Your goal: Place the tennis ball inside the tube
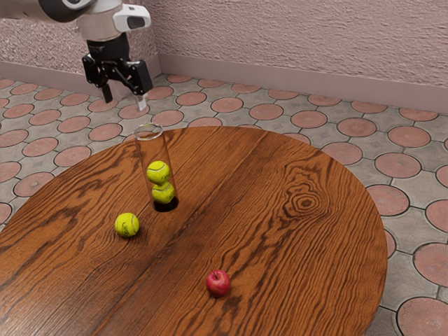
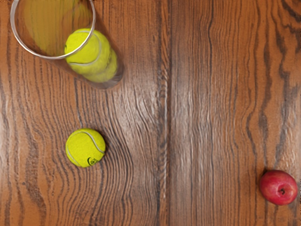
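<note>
Exterior view: the gripper [image 1: 125,100] hangs higher than the tube [image 1: 142,149], fingers spread, gripping nothing. The tube holds two balls [image 1: 158,172]. Farther from the table's [image 1: 301,245] far edge lies the loose ball [image 1: 127,225]; farther still, the apple [image 1: 218,283].

A clear cylindrical tube [image 2: 53,58] with a pale, shiny round rim stands on the brown wooden table [image 2: 211,117], its open mouth toward the camera. Inside it are two yellow-green fuzzy tennis balls, the upper ball [image 2: 84,47] partly covering the lower ball [image 2: 109,68]. Outside, near the tube but not touching it, a third yellow-green tennis ball [image 2: 85,148] rests on the table, with a curved pale seam and small dark lettering. Well apart from it, across a straight line in the grain, lies a round red apple [image 2: 278,187], its dark stem hollow facing the camera.
</note>
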Robot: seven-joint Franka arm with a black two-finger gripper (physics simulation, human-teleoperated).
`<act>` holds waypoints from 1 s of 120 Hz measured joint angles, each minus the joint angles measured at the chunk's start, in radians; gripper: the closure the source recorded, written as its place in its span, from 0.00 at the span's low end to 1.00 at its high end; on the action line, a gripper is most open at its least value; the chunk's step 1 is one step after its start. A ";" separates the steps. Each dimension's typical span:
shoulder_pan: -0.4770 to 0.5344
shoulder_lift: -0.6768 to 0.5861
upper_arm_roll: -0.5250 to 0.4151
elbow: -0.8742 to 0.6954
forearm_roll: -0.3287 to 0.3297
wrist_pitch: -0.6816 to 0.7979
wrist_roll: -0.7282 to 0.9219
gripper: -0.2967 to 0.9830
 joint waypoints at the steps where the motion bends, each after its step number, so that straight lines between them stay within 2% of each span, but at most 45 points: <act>1: 0.000 0.000 0.000 0.000 0.000 0.000 0.000 0.23; 20: 0.000 -0.043 0.000 -0.041 -0.010 0.002 0.001 0.23; 43: 0.021 -0.286 -0.016 -0.390 -0.011 0.073 0.001 0.23; 54: 0.026 -0.330 -0.019 -0.535 -0.011 0.148 0.001 0.23; 74: 0.047 -0.342 -0.017 -0.748 -0.009 0.345 0.001 0.23; 88: 0.059 -0.306 -0.014 -0.852 0.008 0.506 -0.001 0.23; 120: 0.094 -0.182 -0.012 -0.945 0.072 0.837 0.072 0.23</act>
